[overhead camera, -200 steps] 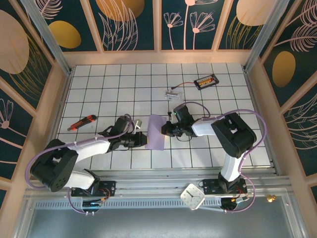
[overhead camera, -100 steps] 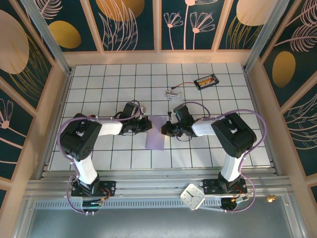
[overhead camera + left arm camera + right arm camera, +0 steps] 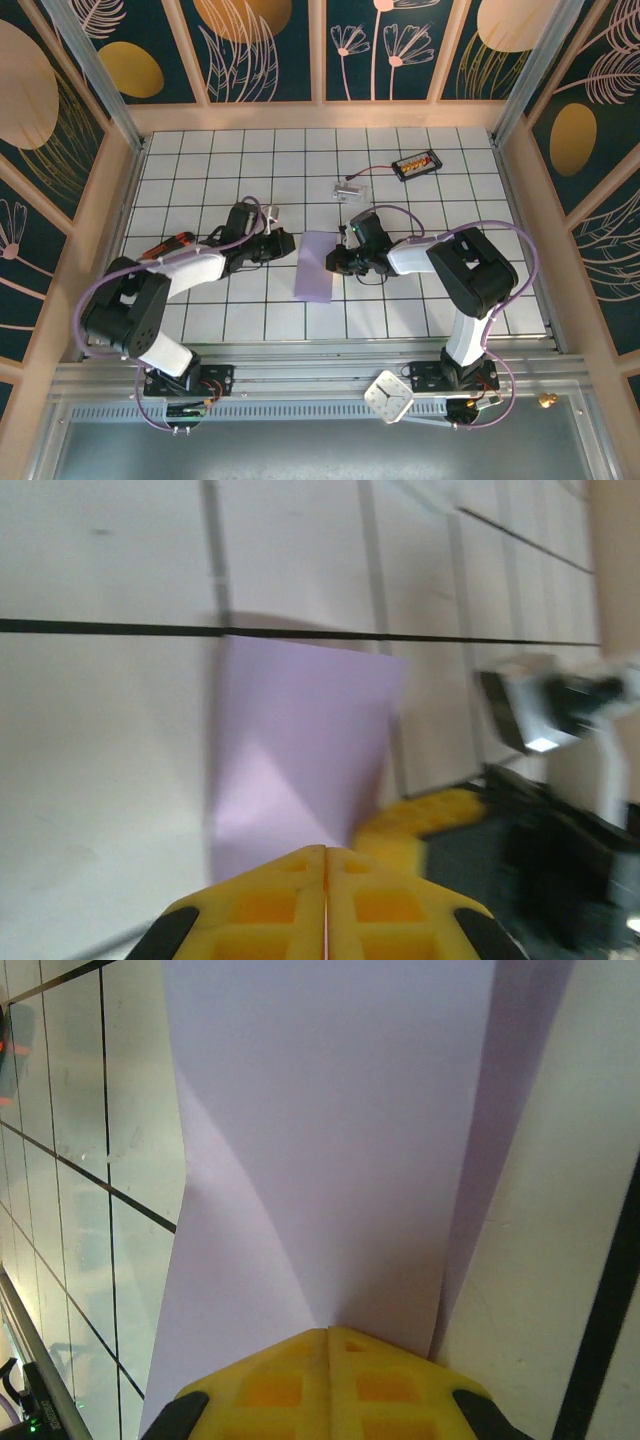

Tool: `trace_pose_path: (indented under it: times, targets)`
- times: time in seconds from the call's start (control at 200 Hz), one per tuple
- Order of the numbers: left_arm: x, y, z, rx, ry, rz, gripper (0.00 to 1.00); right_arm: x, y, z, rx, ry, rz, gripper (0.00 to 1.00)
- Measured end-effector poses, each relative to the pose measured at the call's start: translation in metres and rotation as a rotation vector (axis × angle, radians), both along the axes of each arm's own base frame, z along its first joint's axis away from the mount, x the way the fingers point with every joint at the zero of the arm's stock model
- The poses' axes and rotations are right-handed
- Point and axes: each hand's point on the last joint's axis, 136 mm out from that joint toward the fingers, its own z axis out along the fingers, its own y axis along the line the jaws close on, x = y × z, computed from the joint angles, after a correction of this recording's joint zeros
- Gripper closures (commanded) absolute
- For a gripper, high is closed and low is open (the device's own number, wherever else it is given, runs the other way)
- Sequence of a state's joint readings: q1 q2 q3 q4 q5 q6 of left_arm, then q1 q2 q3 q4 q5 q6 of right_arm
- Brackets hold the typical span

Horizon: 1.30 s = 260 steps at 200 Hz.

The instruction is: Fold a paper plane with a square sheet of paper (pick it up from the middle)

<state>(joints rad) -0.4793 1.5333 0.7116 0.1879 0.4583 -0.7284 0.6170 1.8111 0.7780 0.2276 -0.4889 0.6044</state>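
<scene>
Here, shows sheet (image 3: 313, 266) folded double, flat on table (image 3: 400, 300). Places right gripper (image 3: 335, 262), pressed together, at sheet's right edge; left gripper (image 3: 288, 243), likewise closed, just left of sheet. Likely handles light, limp, crease-prone; best pinched mid-edge.

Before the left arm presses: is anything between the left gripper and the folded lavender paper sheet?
Nothing visible; the shut left gripper directly faces the left edge of the folded lavender paper sheet.

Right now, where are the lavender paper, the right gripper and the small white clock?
lavender paper (image 3: 314, 268): top view, middle of the folded sheet.
right gripper (image 3: 327, 1335): right wrist view, seam between yellow fingertips.
small white clock (image 3: 388, 396): top view, centre of its face.
</scene>
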Motion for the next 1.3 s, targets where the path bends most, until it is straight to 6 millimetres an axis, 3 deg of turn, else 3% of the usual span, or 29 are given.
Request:
trace_pose_path:
  times: [0.06, 0.14, 0.29, 0.495, 0.971, 1.091, 1.186, 1.301]
  targets:
    - [-0.011, -0.011, 0.003, -0.022, 0.006, -0.034, 0.95, 0.000, 0.000, 0.000, 0.000, 0.000, 0.000, 1.00]
    - [-0.028, -0.019, -0.011, -0.020, 0.051, -0.074, 0.97, 0.000, 0.000, 0.000, 0.000, 0.000, 0.000, 1.00]
    - [-0.044, -0.013, -0.048, 0.031, 0.153, -0.077, 0.99, 0.000, 0.000, 0.000, -0.001, 0.001, 0.000, 1.00]
    - [-0.055, -0.003, -0.077, 0.086, 0.208, -0.074, 1.00, 0.000, 0.000, 0.000, -0.001, 0.001, 0.000, 1.00]
    - [-0.054, -0.002, -0.078, 0.115, 0.154, -0.115, 1.00, 0.001, 0.000, 0.003, -0.016, -0.006, 0.018, 1.00]
    - [-0.054, -0.002, -0.078, 0.119, 0.144, -0.125, 1.00, 0.008, -0.008, 0.006, -0.051, -0.010, 0.009, 0.93]
    - [-0.054, -0.002, -0.078, 0.122, 0.136, -0.134, 1.00, 0.019, -0.010, 0.018, -0.031, -0.023, -0.011, 0.90]
    - [-0.054, -0.002, -0.078, 0.126, 0.126, -0.146, 1.00, 0.026, 0.005, 0.040, 0.046, -0.046, 0.008, 0.89]
